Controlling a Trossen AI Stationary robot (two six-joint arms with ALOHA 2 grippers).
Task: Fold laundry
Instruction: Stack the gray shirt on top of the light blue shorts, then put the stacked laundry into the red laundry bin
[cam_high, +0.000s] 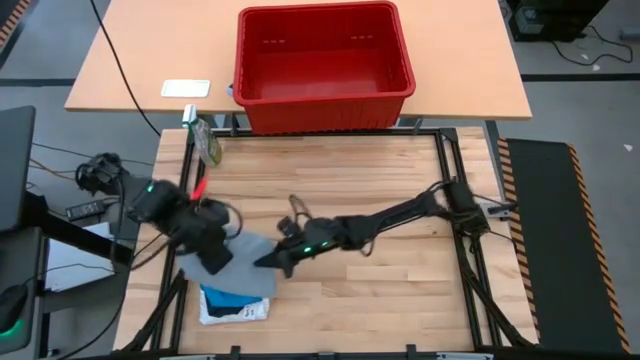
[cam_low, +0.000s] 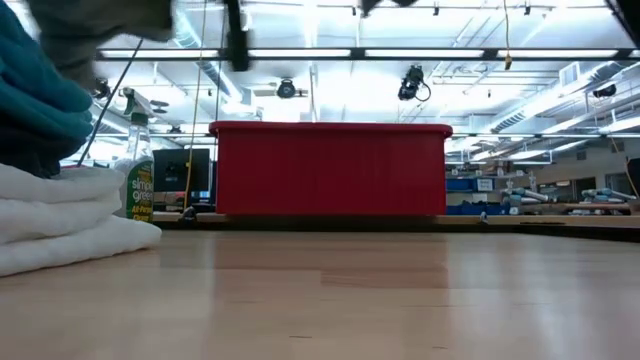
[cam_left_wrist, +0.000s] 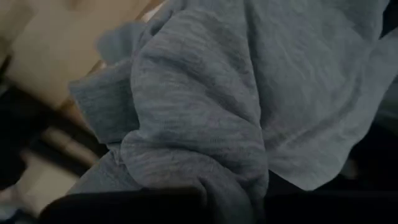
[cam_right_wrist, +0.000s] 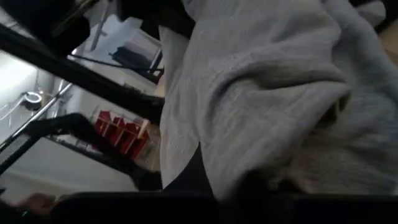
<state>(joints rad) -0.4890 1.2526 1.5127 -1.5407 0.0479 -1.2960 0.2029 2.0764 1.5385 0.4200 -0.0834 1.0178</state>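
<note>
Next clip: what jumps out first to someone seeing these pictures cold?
Probably the big red basket, standing empty on the far table beyond the work surface. Next, the two dark arms meeting at the near left, where the left claw and right claw both hold a grey garment in the air. Under it sits a stack of folded laundry, white at the bottom with blue on top.

The grey garment (cam_high: 243, 262) fills both wrist views, so neither grip shows there. It also covers most of the folded stack (cam_high: 232, 303) near the worktop's front left corner. In the low view, that stack (cam_low: 60, 215) is cut off by the picture's left edge.
</note>
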